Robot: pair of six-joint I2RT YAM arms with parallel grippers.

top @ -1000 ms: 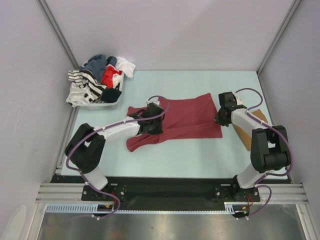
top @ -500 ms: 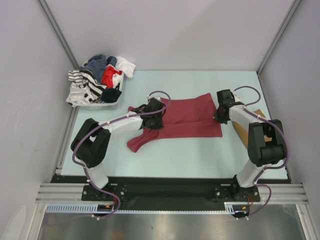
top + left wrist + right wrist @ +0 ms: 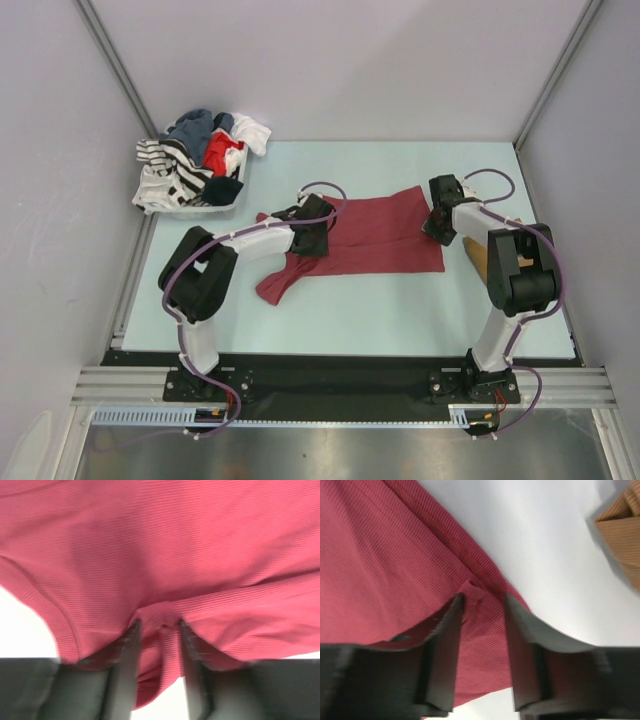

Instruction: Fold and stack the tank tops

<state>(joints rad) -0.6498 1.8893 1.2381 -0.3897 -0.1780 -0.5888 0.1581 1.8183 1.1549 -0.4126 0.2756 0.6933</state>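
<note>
Since the earlier frames both arms have been stretched farther from their bases, and the jaws of both grippers, pressed together then, have been parted. The left gripper is held spread over the dark maroon ribbed cloth tank top, and a small raised pucker of that cloth stands between its fingers. The right gripper is likewise spread, with a little pucker at the top's edge lying between its fingertips. The maroon top is laid flat on the pale blue-green table, between the two grippers. Just to the right of the right gripper a tan-brown ribbed tank top is laid. Well beyond the left gripper, to its left, a white basket is set, heaped with mixed clothes.
</note>
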